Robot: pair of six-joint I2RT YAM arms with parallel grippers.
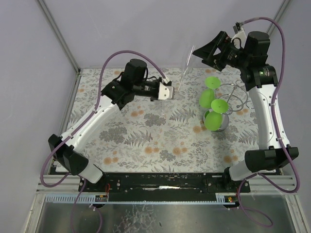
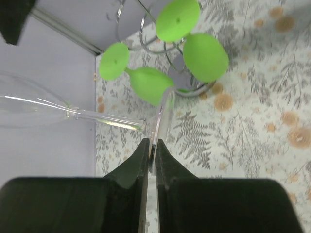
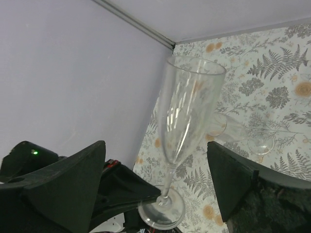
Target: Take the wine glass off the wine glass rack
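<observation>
Clearly, the lifting-off step is already behind: the tall clear glass flute point(image 3: 189, 111) is hanging in the air over the back of the fern-patterned table covering point(image 1: 146, 141), well apart from the silver wire wine glass rack point(image 1: 237, 99). Two bright green stemmed glasses point(image 1: 210, 97) are sitting on that rack. The left gripper point(image 2: 151, 145) is pinching the thin rim of the flute's round foot point(image 2: 163, 119), jaws pressed together on it edge-on, with the stem and bowl reaching up and away at a tilt. The right gripper point(image 3: 155, 150) is standing with its jaws spread wide on either side of the bowl, and no contact is showing in the wrist view. I am judging this as the handover stage, with only the left arm gripping. The next move is calling for the right fingers to close around the bowl. The left arm should then be letting go of the foot, since a pinch on the foot's edge is giving little hold against the long bowl's leverage.
</observation>
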